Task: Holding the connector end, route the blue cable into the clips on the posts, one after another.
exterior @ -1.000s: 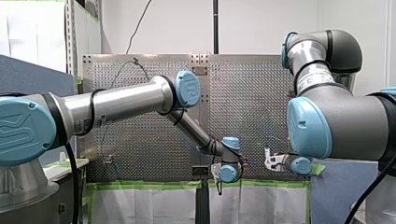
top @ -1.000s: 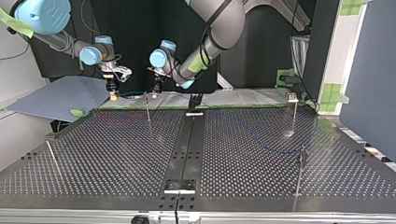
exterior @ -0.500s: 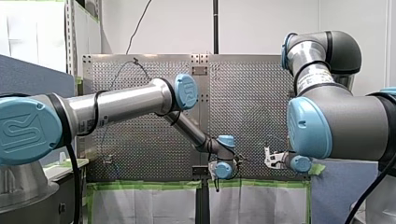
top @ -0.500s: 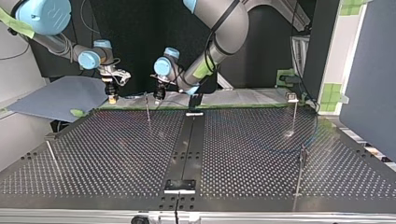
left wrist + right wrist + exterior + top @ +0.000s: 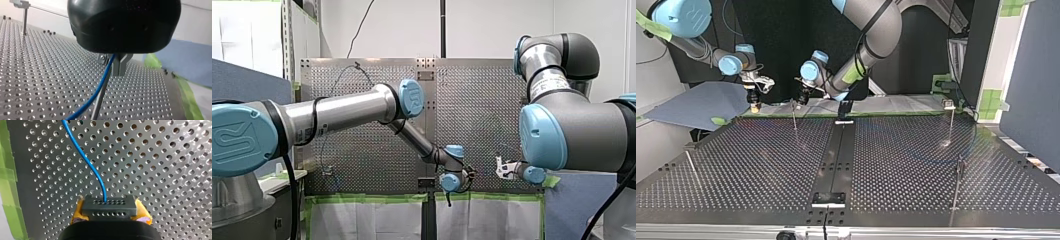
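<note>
In the right wrist view my right gripper (image 5: 110, 211) is shut on a black connector (image 5: 109, 206), its yellow pads (image 5: 77, 212) on either side. The blue cable (image 5: 88, 162) runs from the connector away over the perforated plate. In the left wrist view my left gripper (image 5: 112, 63) is black with metal fingers, shut on the blue cable (image 5: 98, 88), which slants down beside a thin post (image 5: 95, 110) under it. In the top view my left gripper (image 5: 800, 97) hangs just over the clip post (image 5: 794, 115). My right gripper (image 5: 754, 104) is further to that view's left.
More posts stand on the plate: one with a clip (image 5: 951, 117) at the top view's right rear, one (image 5: 958, 182) at the right front, and a leaning one (image 5: 691, 167) at the left. Green tape (image 5: 786, 114) lines the far edge. A grey board (image 5: 701, 102) lies beyond.
My left gripper has risen and shifted a little toward the top view's left, closer to the clip post. My right gripper has risen slightly with the connector.
</note>
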{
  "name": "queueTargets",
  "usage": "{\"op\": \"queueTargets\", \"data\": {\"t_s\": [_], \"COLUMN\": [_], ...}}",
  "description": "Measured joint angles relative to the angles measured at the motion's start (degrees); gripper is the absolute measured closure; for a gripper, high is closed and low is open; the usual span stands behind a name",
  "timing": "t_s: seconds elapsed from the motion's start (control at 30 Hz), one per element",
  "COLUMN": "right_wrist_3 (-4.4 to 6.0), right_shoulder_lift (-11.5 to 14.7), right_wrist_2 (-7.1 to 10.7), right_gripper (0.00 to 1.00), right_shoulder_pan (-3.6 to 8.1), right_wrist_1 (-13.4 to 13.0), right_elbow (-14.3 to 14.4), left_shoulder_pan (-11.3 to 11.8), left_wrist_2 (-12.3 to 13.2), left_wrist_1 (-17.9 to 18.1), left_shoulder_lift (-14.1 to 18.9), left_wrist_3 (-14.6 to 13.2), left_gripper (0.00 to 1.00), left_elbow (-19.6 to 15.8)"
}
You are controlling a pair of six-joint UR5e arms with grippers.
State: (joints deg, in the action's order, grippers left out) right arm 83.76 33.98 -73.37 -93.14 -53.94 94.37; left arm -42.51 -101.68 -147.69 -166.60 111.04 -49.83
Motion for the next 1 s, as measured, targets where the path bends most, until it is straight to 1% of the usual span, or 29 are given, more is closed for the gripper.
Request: {"op": "queueTargets", "data": {"t_s": [0.07,0.17,0.33,0.6,0.8,1.0], "right_wrist_3": [0.00,-0.01,-0.26,-0.13,-0.07,0.00], "right_shoulder_lift": [0.0,-0.2,-1.4,-2.2,-2.2,-2.2], "right_wrist_2": [-0.06,-0.42,-1.29,-1.41,-1.43,-1.47], "right_gripper": [1.00,1.00,1.00,1.00,1.00,1.00], "right_shoulder_pan": [0.01,0.02,0.09,0.11,0.11,0.11], "right_wrist_1": [0.0,0.0,0.1,0.4,0.7,0.8], "right_elbow": [0.0,-0.1,-0.6,-2.0,-3.0,-3.6], "left_shoulder_pan": [0.2,0.7,1.3,1.8,2.1,3.2], "left_wrist_2": [0.5,0.6,0.5,0.7,1.0,0.5], "left_wrist_1": [0.0,0.0,0.1,1.1,1.5,0.0], "left_shoulder_lift": [-0.2,-0.6,-1.3,-1.4,-1.4,-1.4], "left_wrist_3": [0.9,1.5,1.6,1.8,2.8,3.4], "left_gripper": [1.00,1.00,1.00,1.00,1.00,1.00], "left_elbow": [0.0,0.0,0.0,0.1,1.7,3.7]}}
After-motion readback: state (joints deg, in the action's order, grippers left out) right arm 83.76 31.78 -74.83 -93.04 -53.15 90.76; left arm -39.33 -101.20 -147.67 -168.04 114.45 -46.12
